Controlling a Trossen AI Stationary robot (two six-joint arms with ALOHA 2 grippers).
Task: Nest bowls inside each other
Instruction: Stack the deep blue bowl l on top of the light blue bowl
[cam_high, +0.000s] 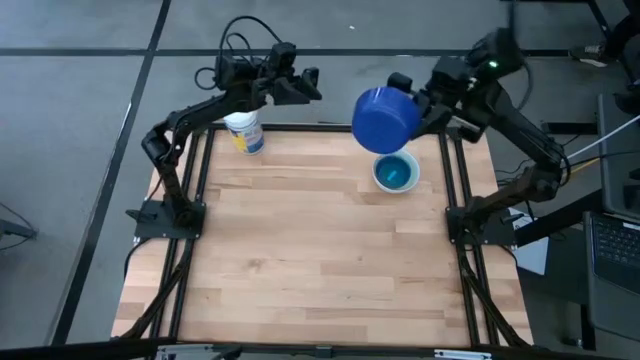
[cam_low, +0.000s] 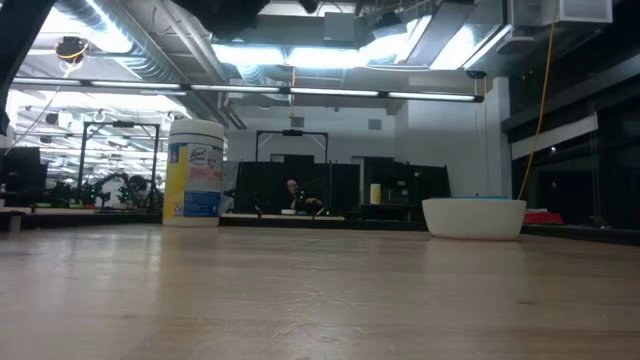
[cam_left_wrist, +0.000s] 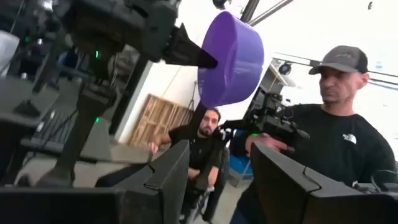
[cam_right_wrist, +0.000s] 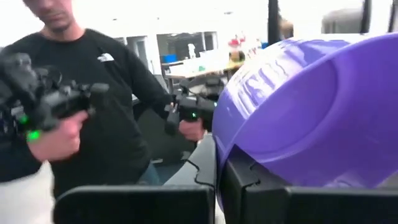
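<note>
Wooden worktop under the two arms: at its far edge the right claw is clamped tight on the rim of a dark blue bowl, held tilted in the air high above a white bowl with a light blue one nested inside; the left claw hangs with fingers spread and empty near a white labelled container; a person in black stands beyond

Bowl stack at table's back right, container back left.
</note>
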